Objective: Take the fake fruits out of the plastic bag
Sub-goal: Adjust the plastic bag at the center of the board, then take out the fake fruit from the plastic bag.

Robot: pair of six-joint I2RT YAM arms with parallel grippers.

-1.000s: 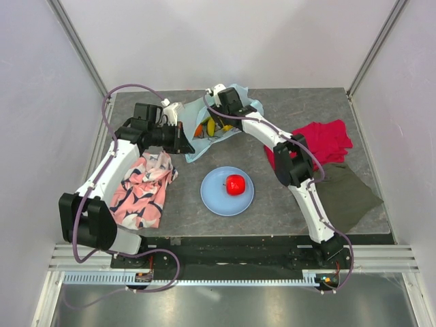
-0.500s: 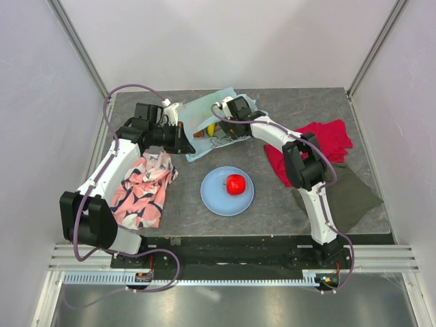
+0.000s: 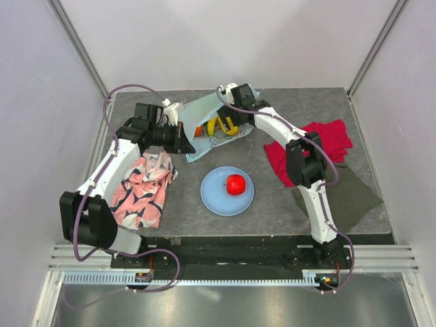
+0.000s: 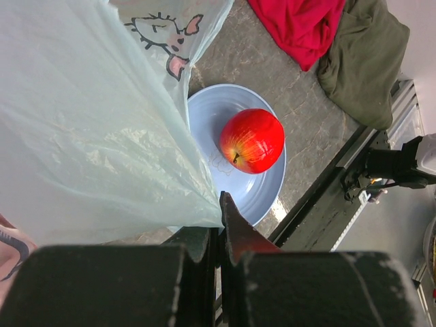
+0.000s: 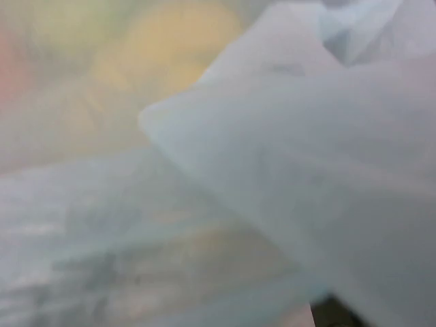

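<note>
Plastic bag (image 3: 201,112) lengthwise from near-left to far-right

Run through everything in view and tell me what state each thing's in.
plastic bag, edge pinched up, fruit inside
banana, inside the bag
red apple, out, on the blue plate
left hand, shut on the bag
right hand, at the bag, fingers hidden
pink cloth, crumpled
red cloth, crumpled

Left arm (image 3: 109,163) bends forward, left fingers (image 4: 235,235) pinched tight together; right arm (image 3: 276,129) stretches far, wrist turned inward, right fingers hidden.
</note>
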